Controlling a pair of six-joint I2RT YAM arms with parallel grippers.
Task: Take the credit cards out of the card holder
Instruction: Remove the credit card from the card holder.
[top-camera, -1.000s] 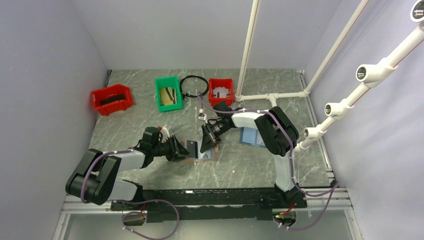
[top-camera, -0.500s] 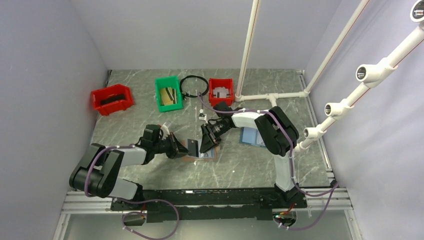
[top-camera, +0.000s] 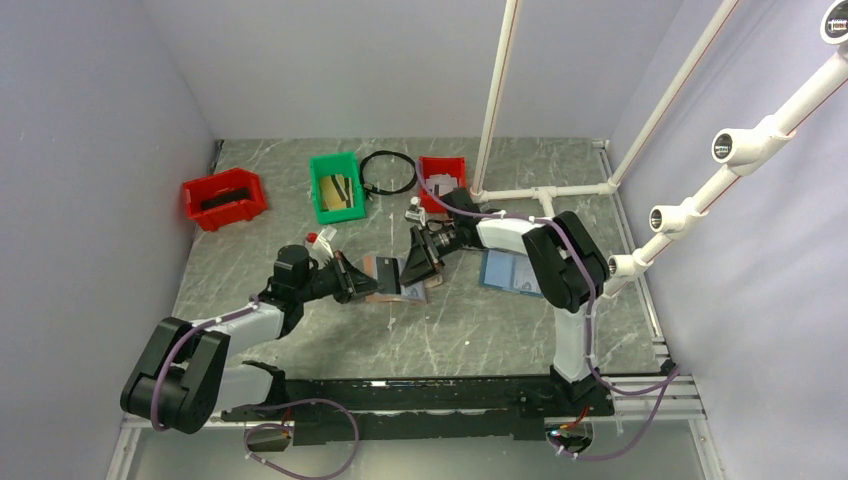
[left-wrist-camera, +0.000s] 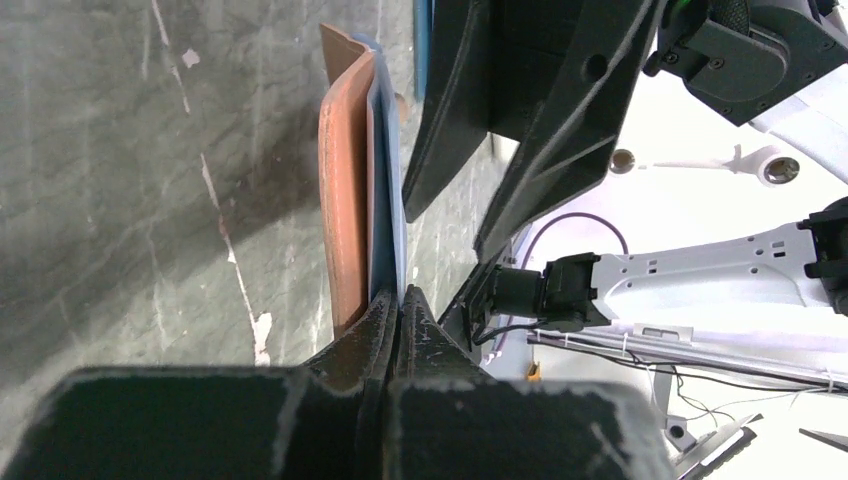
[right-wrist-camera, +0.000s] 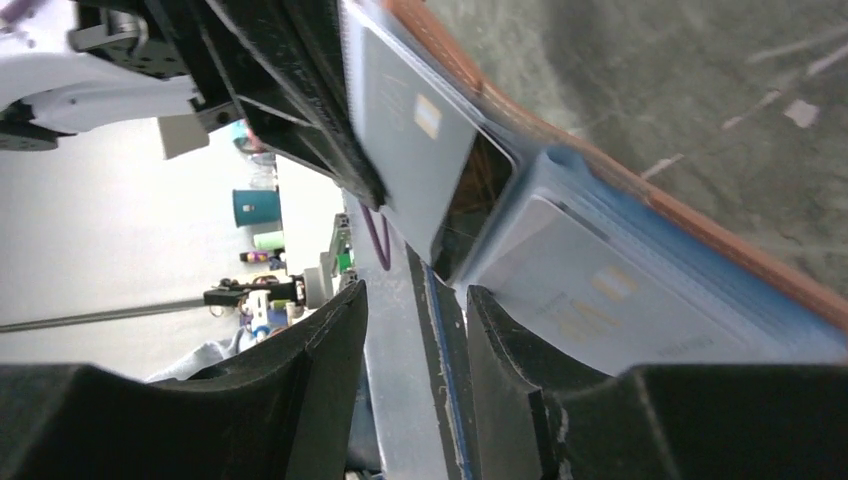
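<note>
The card holder (top-camera: 388, 276) has a reddish-brown cover (left-wrist-camera: 345, 200) and pale blue pages, and hangs open above the table between both grippers. My left gripper (top-camera: 358, 282) is shut on its near edge (left-wrist-camera: 398, 300), pinching the blue pages. A grey credit card (right-wrist-camera: 410, 150) with a chip sticks out of one pocket. A pale credit card (right-wrist-camera: 600, 300) lies in the pocket page beside it. My right gripper (top-camera: 408, 272) is open (right-wrist-camera: 415, 330) at the holder's other side. One of its fingers (right-wrist-camera: 505, 340) lies against the edge of the pale card's page.
A second holder with a blue cover (top-camera: 505, 270) lies on the table to the right. A red bin (top-camera: 224, 197), a green bin (top-camera: 336, 186), a black cable ring (top-camera: 388, 172) and another red bin (top-camera: 441, 178) stand at the back. White pipes (top-camera: 497, 100) rise at the back right.
Both grippers have moved up with the card holder between them. The holder has come up off the table. The left arm has lifted.
</note>
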